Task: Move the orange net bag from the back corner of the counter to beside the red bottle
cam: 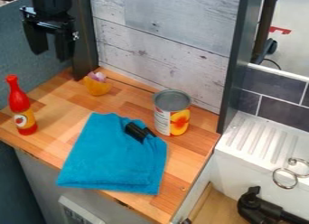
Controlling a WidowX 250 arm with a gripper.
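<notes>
The gripper [50, 50] hangs at the upper left, above the counter's back left corner, its two fingers apart with nothing between them. Nearest below it are a small orange bowl-like item [96, 86] with something pinkish in it and a red bottle [21, 108] standing upright at the left. A folded blue cloth [114, 157] lies at the front middle of the wooden counter, with a small black object [136, 132] on its upper right part. An upright can [171, 114] with a fruit label stands just behind the cloth's right corner.
A whitish wood-look panel [169, 47] rises behind the counter, with a dark post [236, 60] at its right end. Farther right are a white ribbed sink ledge [259, 137], metal rings [285, 178] and a black fitting [256, 207].
</notes>
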